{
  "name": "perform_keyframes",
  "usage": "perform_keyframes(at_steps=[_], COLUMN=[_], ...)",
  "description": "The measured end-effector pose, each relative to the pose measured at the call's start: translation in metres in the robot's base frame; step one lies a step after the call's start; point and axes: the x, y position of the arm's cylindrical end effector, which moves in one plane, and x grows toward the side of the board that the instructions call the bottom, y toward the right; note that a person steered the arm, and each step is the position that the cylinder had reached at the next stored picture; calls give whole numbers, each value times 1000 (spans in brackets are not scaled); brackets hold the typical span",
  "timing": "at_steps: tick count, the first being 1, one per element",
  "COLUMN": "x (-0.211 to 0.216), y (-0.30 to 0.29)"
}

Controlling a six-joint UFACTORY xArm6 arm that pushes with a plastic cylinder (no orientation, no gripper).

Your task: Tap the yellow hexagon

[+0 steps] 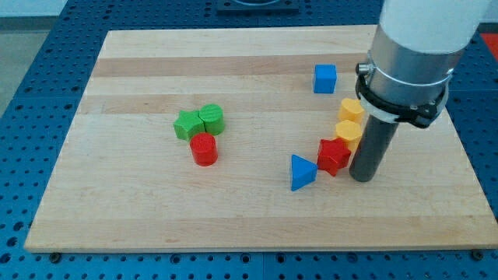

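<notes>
Wooden board (pixel 156 218) on blue pegboard table (pixel 47 62); my tip (pixel 362 177) beside yellow hexagon (pixel 348 134).

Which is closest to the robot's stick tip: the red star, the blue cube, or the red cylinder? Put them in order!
Measured from my tip:
1. Red star, just to the tip's left in the view.
2. Blue cube, toward the view's top.
3. Red cylinder, far off to the view's left, by the green blocks.

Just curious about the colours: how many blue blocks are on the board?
2: a blue cube near the view's top, and a blue triangle lower down, left of the red block.
</notes>
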Motion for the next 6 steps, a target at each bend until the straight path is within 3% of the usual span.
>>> perform_keyframes(at_steps=[3, 6], x=[-5, -44], y=[-17, 22])
